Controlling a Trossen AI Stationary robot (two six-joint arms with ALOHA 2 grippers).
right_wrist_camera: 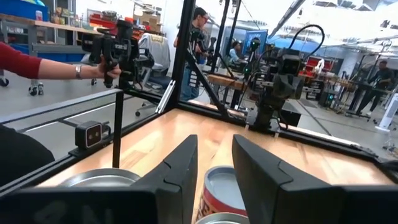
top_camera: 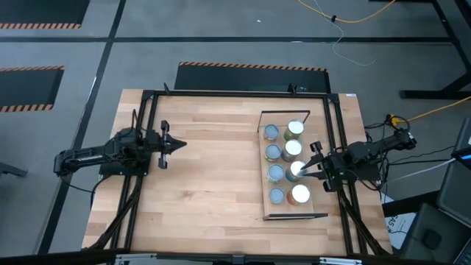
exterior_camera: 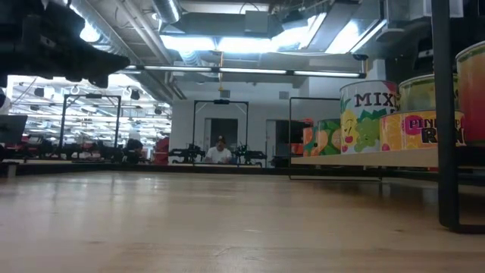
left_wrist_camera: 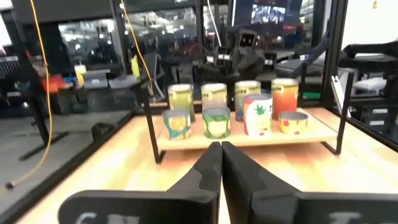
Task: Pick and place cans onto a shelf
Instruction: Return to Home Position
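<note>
Several cans (top_camera: 285, 160) stand upright in two rows on the pale-wood shelf (top_camera: 268, 210) at the table's right. They also show in the left wrist view (left_wrist_camera: 217, 121) and the low view (exterior_camera: 369, 114). My right gripper (top_camera: 305, 168) is open and hovers over the white-topped can (top_camera: 296, 168) in the row nearer the right edge. In its wrist view a red-sided, pale-blue-topped can (right_wrist_camera: 217, 186) shows past the gap between its fingers. My left gripper (top_camera: 179, 145) is shut and empty over the table's left middle, pointing at the shelf (left_wrist_camera: 249, 138).
A black metal frame (top_camera: 147, 169) runs around the table. Bare planked tabletop (top_camera: 213, 169) lies between my left gripper and the shelf. The shelf's thin dark end frames (top_camera: 294, 216) stand at both short ends. A person's red-sleeved arm (right_wrist_camera: 37, 65) holds a device beyond the table.
</note>
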